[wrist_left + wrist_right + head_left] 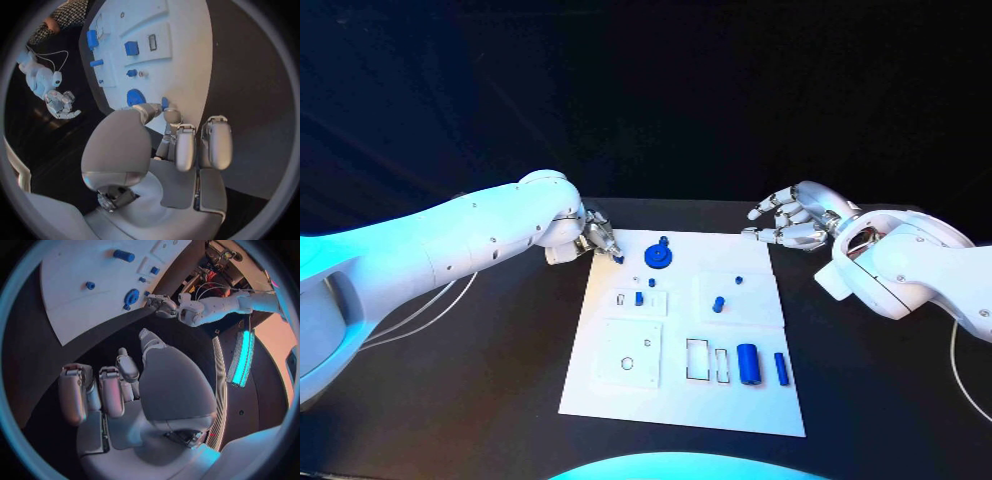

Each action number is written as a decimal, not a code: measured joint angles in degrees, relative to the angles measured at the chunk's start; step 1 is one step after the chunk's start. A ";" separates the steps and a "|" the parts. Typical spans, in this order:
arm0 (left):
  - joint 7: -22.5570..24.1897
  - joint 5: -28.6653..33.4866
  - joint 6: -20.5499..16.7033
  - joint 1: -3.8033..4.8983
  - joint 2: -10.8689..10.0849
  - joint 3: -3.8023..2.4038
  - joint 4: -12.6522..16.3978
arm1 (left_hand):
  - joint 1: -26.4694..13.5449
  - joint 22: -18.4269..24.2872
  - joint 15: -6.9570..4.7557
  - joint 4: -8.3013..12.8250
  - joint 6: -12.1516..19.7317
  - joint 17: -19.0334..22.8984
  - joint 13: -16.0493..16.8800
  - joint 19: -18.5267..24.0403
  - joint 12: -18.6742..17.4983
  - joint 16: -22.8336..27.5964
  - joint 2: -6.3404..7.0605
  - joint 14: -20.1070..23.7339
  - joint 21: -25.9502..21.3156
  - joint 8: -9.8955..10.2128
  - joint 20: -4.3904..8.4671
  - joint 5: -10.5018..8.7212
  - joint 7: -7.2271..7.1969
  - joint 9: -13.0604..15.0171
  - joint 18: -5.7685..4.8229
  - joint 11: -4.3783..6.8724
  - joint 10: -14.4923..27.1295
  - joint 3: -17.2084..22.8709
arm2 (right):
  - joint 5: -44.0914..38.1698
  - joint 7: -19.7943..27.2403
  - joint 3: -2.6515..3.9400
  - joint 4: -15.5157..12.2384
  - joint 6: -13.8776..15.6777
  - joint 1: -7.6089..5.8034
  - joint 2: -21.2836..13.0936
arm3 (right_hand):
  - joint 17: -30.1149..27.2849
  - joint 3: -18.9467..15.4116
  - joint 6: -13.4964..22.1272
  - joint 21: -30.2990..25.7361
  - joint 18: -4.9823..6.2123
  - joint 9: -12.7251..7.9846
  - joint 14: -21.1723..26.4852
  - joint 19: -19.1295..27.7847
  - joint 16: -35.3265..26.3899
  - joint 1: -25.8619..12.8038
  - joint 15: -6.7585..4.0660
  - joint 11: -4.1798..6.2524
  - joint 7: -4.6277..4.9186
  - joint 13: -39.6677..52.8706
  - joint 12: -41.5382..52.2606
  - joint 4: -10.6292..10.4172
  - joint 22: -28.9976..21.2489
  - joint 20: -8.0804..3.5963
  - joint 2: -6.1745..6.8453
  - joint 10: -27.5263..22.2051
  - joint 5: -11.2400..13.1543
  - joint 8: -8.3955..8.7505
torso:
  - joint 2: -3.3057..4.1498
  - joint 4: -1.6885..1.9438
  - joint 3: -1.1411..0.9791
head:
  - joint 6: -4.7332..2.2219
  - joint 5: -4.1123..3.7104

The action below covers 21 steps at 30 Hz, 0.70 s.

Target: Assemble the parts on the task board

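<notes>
The white task board (689, 400) lies in the middle of the black table. My left hand (596, 238) hovers over its far left corner and pinches a small blue part (164, 103) between thumb and finger. Just beside it on the board sits a blue round disc (659, 257). Small blue pegs (718, 303) stand mid-board, and two blue cylinders (749, 363) lie near the front right. My right hand (790, 225) hangs off the board's far right corner, fingers loosely bent and apart, holding nothing.
White rectangular inset plates (629, 367) with slots cover the board's near left. Black table (473, 380) spreads on both sides of the board. A thin white cable (437, 305) trails under the left arm.
</notes>
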<state>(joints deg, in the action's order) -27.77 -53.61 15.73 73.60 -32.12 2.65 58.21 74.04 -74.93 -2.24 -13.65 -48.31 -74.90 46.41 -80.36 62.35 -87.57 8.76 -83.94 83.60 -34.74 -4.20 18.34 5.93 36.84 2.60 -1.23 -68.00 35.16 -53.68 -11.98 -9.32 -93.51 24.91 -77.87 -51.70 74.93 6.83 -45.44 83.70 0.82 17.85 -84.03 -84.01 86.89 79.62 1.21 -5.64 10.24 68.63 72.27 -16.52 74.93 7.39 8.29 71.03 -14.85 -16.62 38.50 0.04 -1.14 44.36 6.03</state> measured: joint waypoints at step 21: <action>0.93 4.54 -6.01 0.00 -10.12 -0.12 16.01 | -5.43 0.01 -0.84 3.31 -3.04 -0.05 4.55 -2.57 3.41 -0.24 3.24 -0.01 1.84 -1.03 1.35 8.29 -1.02 2.07 0.00 1.37 -5.00 4.56 | 0.00 0.01 0.00 0.17 0.00 0.00 -0.24 | -0.01 0.00 0.00 0.00 0.00 0.00 0.00 0.00 0.00 0.00 0.00 0.00 0.00 -0.01 0.00 0.00 -0.01 0.00 0.00 0.00 0.00 0.00 | -0.16 0.24 0.04 | -0.06 0.32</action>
<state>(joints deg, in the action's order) -26.84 -49.07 9.72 73.60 -42.25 2.53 74.22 68.61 -74.92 -3.08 -10.34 -51.35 -74.95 50.96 -82.94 65.76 -87.81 12.01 -83.94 85.44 -35.77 -2.85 26.63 4.90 38.91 2.60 0.13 -73.00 39.72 -53.68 -11.97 -9.32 -93.34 24.91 -77.87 -51.94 74.91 6.83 -45.44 83.70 0.82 17.85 -84.03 -84.00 86.89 79.62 1.21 -5.64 10.24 68.63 72.27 -16.52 74.91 7.39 8.29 71.03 -14.85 -16.62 38.34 0.28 -1.09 44.30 6.35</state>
